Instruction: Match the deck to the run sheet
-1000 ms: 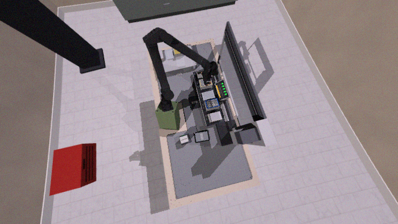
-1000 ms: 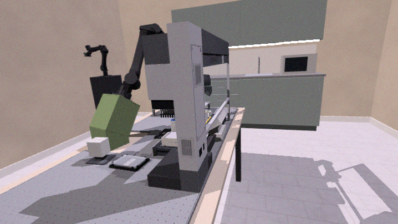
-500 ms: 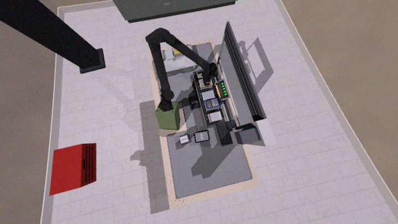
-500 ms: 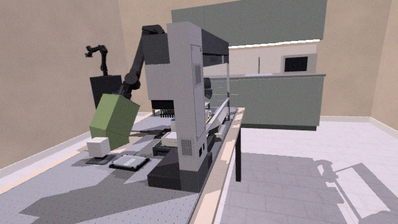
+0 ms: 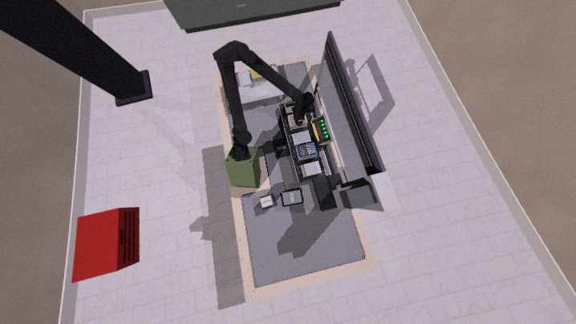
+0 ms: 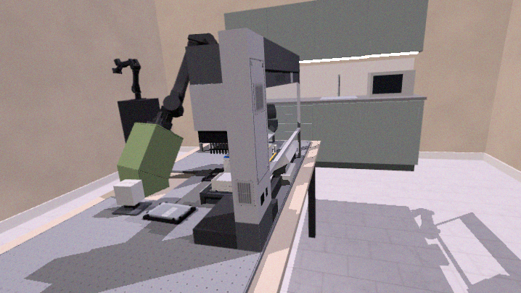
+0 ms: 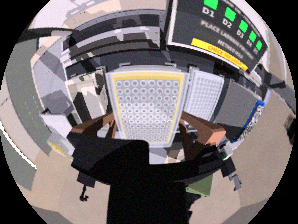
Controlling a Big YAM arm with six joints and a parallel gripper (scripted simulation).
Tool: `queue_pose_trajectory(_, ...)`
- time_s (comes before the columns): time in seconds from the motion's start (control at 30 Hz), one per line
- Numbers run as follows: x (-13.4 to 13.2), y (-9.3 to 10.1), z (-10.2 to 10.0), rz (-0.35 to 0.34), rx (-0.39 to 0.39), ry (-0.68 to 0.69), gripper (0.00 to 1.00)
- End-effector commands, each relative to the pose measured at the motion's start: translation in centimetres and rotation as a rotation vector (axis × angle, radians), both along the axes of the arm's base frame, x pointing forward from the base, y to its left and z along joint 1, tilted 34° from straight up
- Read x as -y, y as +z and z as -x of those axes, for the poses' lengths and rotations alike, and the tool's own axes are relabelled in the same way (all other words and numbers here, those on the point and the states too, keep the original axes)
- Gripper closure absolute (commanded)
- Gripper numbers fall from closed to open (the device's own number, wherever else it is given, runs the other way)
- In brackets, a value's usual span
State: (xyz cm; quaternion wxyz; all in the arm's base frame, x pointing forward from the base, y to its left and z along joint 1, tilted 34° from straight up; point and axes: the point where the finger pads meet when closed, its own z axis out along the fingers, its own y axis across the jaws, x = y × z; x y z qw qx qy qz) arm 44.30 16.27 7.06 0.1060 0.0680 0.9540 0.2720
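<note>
Our tool (image 7: pixel 147 137) hangs wide open and empty, its brown fingers splayed to either side of a yellow-rimmed tip rack (image 7: pixel 145 102) that sits directly beneath it on the deck. In the wrist view the rack's grid of tips looks full and covered. Just beside it lies a pale gridded item (image 7: pixel 202 91), which we cannot identify from here. Beyond that, the status panel (image 7: pixel 216 22) shows a row of green squares beside labels we read as D1 onward. From above, the arm (image 5: pixel 263 70) reaches from its green pedestal (image 5: pixel 241 174) across the table (image 5: pixel 314 257) to the far end of the deck row, where the blue-framed item (image 5: pixel 306 149) and its neighbours sit in line. We judge the rack to be rigid, light moulded plastic with smooth walls, best taken across its two long sides, low and level, so the loose tips are not shaken out.
</note>
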Motion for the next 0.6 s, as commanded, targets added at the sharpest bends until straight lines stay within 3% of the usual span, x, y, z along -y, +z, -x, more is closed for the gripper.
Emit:
queue_pose_trajectory(0.0, 0.12, 1.31, -1.06, -0.006, 0.036, -0.012, 0.00)
queue_pose_trajectory(0.03, 0.12, 1.31, -1.06, -0.006, 0.036, -0.012, 0.00)
queue_pose_trajectory(0.07, 0.12, 1.31, -1.06, -0.006, 0.036, -0.012, 1.00)
queue_pose_trajectory(0.57, 0.12, 1.31, -1.06, -0.006, 0.036, -0.012, 1.00)
